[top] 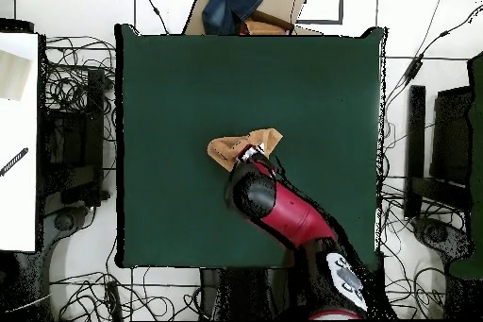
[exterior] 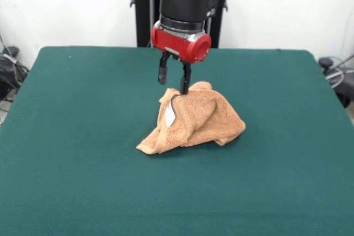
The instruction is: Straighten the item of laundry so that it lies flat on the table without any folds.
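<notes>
The item of laundry [exterior: 196, 122], an orange-tan towel, sits bunched in a tall crumpled heap near the middle of the green table [exterior: 72, 136]. A white label [exterior: 170, 115] shows on its left side. My gripper [exterior: 173, 83] hangs just above the heap's top and is open. The finger on the right of the picture touches the towel's peak, while the other finger [exterior: 162, 74] is clear of the cloth. In the overhead view the towel [top: 236, 147] lies at the table's [top: 170, 82] centre, with the red arm [top: 283, 210] covering its lower right part.
Green tabletop surrounds the towel on all sides. Off the table, cardboard boxes with a blue cloth [top: 236, 5] sit beyond one edge, a white surface [top: 19, 139] runs along another side, and cables lie on the floor all around.
</notes>
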Controlling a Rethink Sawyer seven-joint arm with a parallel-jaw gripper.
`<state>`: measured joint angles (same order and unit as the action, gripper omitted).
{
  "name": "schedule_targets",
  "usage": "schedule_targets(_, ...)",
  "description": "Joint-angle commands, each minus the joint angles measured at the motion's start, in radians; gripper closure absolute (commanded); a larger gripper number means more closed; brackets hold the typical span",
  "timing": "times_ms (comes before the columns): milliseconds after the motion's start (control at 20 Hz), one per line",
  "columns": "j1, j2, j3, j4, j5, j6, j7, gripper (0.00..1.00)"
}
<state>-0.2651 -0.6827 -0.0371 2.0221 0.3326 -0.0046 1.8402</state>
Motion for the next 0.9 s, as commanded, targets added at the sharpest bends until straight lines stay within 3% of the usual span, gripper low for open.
schedule_targets(50, 0.028, -0.036, 0.051, 0.013, -0.005, 0.104, 0.157, 0.0)
schedule_targets(900, 0.072, 0.001, 0.028, -0.029, 0.019, 0.124, 0.166, 0.0)
